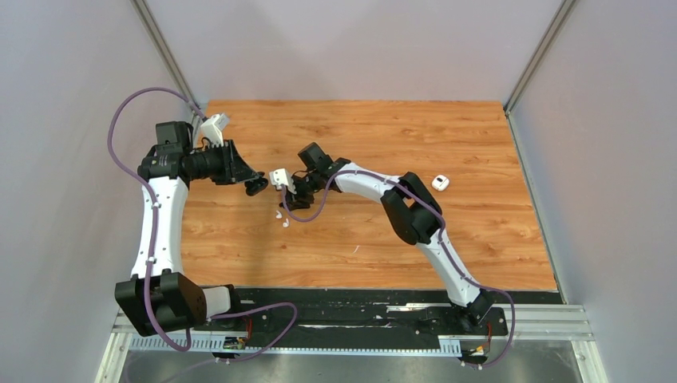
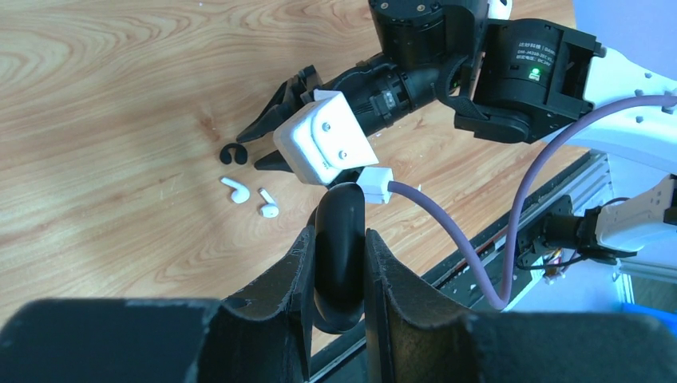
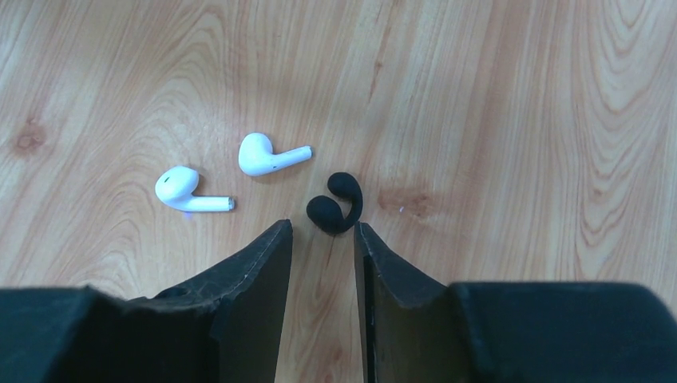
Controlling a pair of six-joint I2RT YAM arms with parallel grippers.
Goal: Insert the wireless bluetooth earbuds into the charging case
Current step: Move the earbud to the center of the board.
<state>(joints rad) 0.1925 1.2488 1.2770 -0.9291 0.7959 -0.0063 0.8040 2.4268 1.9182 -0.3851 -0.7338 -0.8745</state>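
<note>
On tbl (image 3: 479,80): stemmed white earbuds (image 3: 271,155), curled black earbud (image 3: 335,209)

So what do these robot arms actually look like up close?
The left arm and right arm are white shells joined by chunky black motor joints. A purple cable runs to a white camera block at each wrist. The left claw and right claw have dark tapered fingers. One joint shows a green light.

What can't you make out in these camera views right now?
Left wrist view: the fingers of the left end effector cover both sides of the glossy black rounded object, so its identity is unclear.
Top view: small white rounded case is too small to tell open from closed.
Top view: black curved earbud is lost against the dark right end effector.
</note>
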